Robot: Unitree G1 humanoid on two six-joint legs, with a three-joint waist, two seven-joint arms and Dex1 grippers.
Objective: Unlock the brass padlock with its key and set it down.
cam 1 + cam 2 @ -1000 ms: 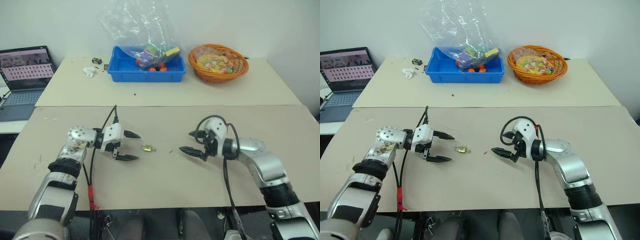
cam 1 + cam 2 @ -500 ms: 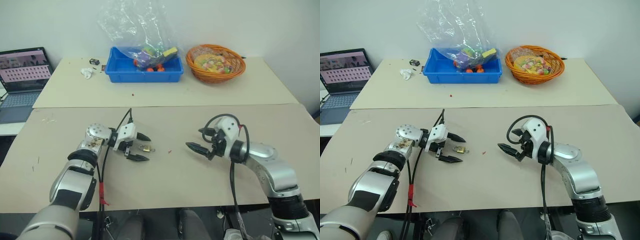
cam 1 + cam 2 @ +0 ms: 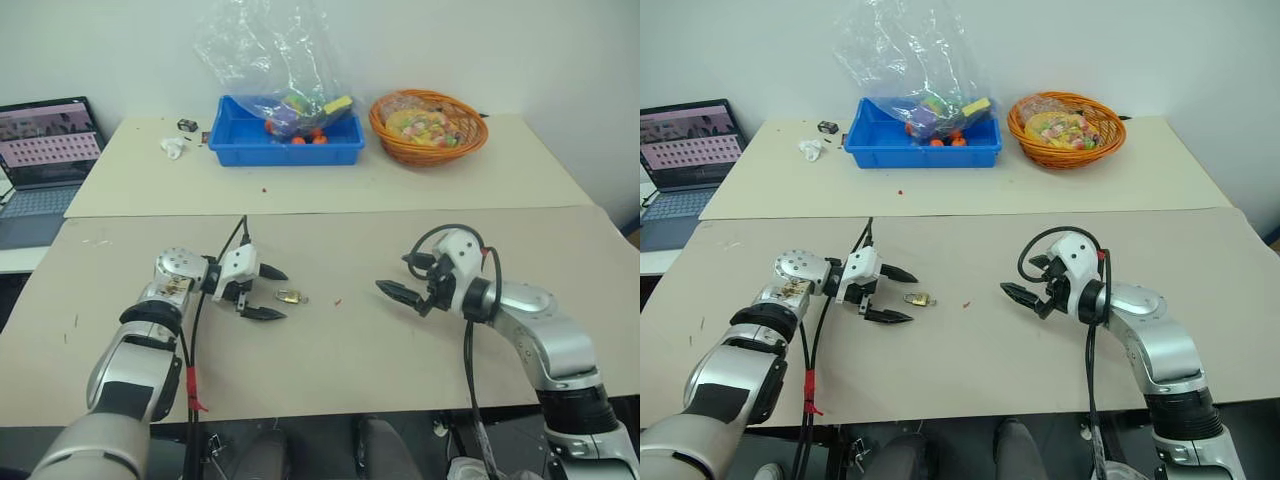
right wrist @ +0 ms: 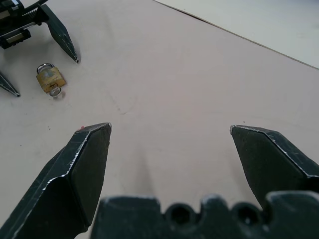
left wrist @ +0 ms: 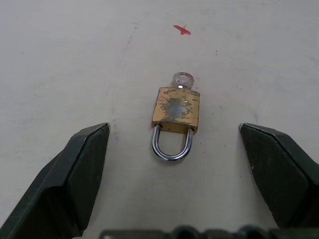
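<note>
1. The brass padlock (image 5: pixel 175 110) lies flat on the worktop (image 3: pixel 420 340), just right of the left tool (image 3: pixel 262 293), with the key (image 5: pixel 182 79) sticking out of its base and its shackle pointing toward that tool.
2. The left tool is spread wide and empty, one black finger either side of the lock's line, hovering low just short of it.
3. The right tool (image 3: pixel 398 292) is also fully open and holding nothing, well apart to the right, aimed left toward the lock.
4. The step in hand looks like the first grasp: getting the left fingers onto the brass body.
5. To do it well, the tool should slide in level until the body, not the thin shackle, sits between the fingertips, then close on the flat sides.
6. The lock is small and light, so a finger that lands first could nudge it away; a centred approach matters.
7. Leave the key end clear, facing right, so the right tool can pinch the key's round head and turn it.
8. The small red mark (image 5: pixel 182 30) beyond the key is no part of this.
</note>
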